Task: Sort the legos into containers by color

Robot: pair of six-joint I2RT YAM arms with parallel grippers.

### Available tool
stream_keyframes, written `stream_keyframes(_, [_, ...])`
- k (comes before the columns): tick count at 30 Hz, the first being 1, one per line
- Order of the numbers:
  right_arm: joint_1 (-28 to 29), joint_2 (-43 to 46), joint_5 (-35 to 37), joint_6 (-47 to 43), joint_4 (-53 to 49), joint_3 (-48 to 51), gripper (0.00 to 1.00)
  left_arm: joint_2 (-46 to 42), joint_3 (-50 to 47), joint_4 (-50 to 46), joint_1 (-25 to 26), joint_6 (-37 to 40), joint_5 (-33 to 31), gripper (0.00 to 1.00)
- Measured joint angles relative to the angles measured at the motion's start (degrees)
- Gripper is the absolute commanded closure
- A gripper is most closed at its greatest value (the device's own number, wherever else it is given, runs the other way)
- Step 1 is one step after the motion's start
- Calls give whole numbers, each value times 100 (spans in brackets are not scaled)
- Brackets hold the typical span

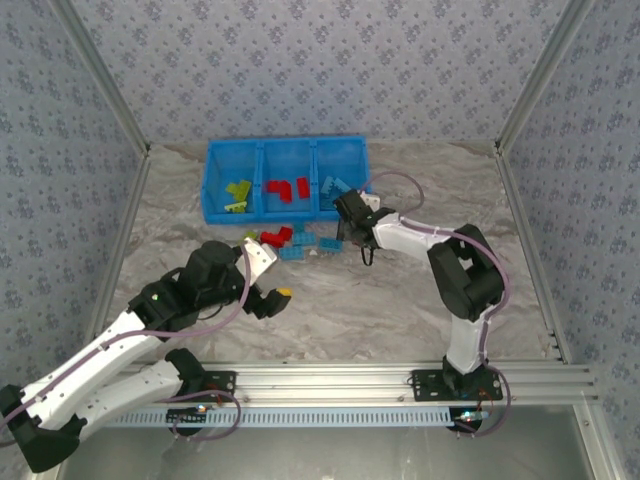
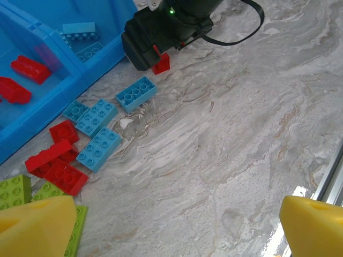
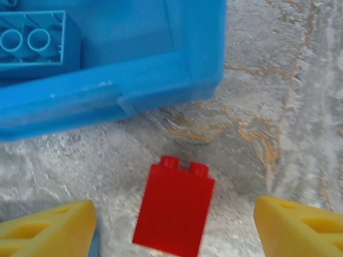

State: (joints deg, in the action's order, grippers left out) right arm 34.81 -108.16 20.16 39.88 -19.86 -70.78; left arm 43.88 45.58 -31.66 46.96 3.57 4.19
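Where the 2 arms are bolted to a metal rail (image 1: pixel 340 378) at the near edge of a grey marbled table (image 1: pixel 400 310), the left arm lies low and angles toward the middle. The left gripper (image 2: pixel 174 227) hovers over bare table, its yellow fingers (image 2: pixel 37 225) spread wide with nothing between them.

Just beyond it is a loose pile of bricks (image 1: pixel 285 240) on the table. The lime green bricks (image 2: pixel 16 193) are nearest, then the red bricks (image 2: pixel 56 163), then 4 light blue bricks (image 2: pixel 99 147). The pile lies just in front of the bin (image 1: pixel 285 145).

To the right of the pile, the right arm reaches in from its base, a pale cable (image 1: pixel 400 185) looping beside it. The right gripper (image 3: pixel 176 224) points down at the table just in front of the bin's front right corner. Its fingers are wide apart, and a single red brick (image 3: pixel 174 206) sits between them, touching neither, with its 2 studs facing the bin. From overhead, the gripper's black body covers part of that corner.

The bin is bright blue with 3 side-by-side compartments. The left compartment (image 1: pixel 232 165) holds green bricks, the middle compartment (image 1: pixel 287 160) red ones, and the right compartment (image 1: pixel 338 160) light blue ones. Patterned walls (image 1: pixel 320 70) stand behind.
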Motion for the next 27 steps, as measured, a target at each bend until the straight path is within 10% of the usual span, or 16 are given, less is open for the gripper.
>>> stream_keyframes(13, [-22, -225, 46, 588, 52, 74, 78, -116, -83, 37, 0, -2, -85, 1])
stream_keyframes(27, [1200, 1825, 286, -1281, 439, 240, 76, -168, -85, 146, -2, -793, -1126, 1])
